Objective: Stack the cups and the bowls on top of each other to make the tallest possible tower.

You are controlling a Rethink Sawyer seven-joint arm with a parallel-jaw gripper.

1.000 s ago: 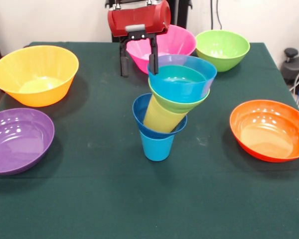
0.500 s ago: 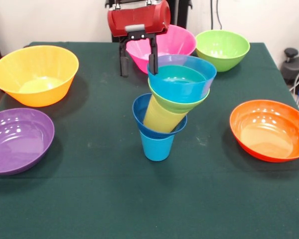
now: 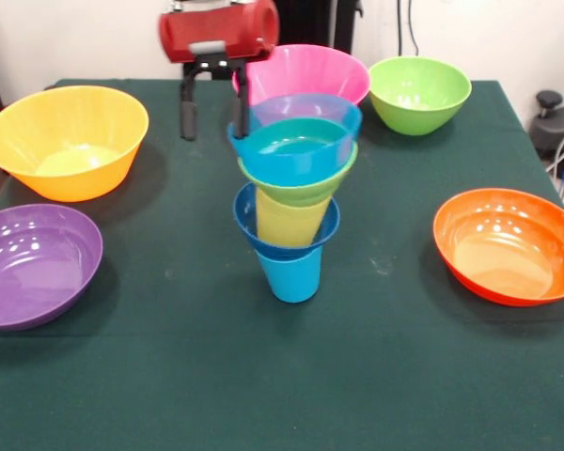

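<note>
Front view, left to right: a purple bowl (image 3: 36, 263) sits at the left edge of the green table (image 3: 169, 376), and behind it stands a larger yellow-orange bowl (image 3: 68, 139), the two just apart.

Right of the yellow-orange bowl the gripper (image 3: 212, 115) hangs from its red housing, its two black fingers (image 3: 186, 115) spread and holding nothing. The left finger stands free over the cloth; the right finger lies against the left rim of the top bowl of the tower, on the inside of it as far as can be told.

The tower (image 3: 291, 216) stands near the table's middle. At its foot is a light blue cup (image 3: 290, 274), upright on the cloth. A dark blue bowl (image 3: 284, 228) rests in the cup's mouth, a yellow cup (image 3: 288, 219) stands in that bowl, a small lime green bowl (image 3: 297, 191) sits on the yellow cup, and a light blue bowl (image 3: 294, 143) is nested on top. The upper bowls tip a little to the left.

Behind the tower is a pink bowl (image 3: 315, 73), partly hidden by it. Right of the pink bowl, and right against it, is a green bowl (image 3: 419, 94). An orange bowl (image 3: 509, 246) sits alone near the right edge.
</note>
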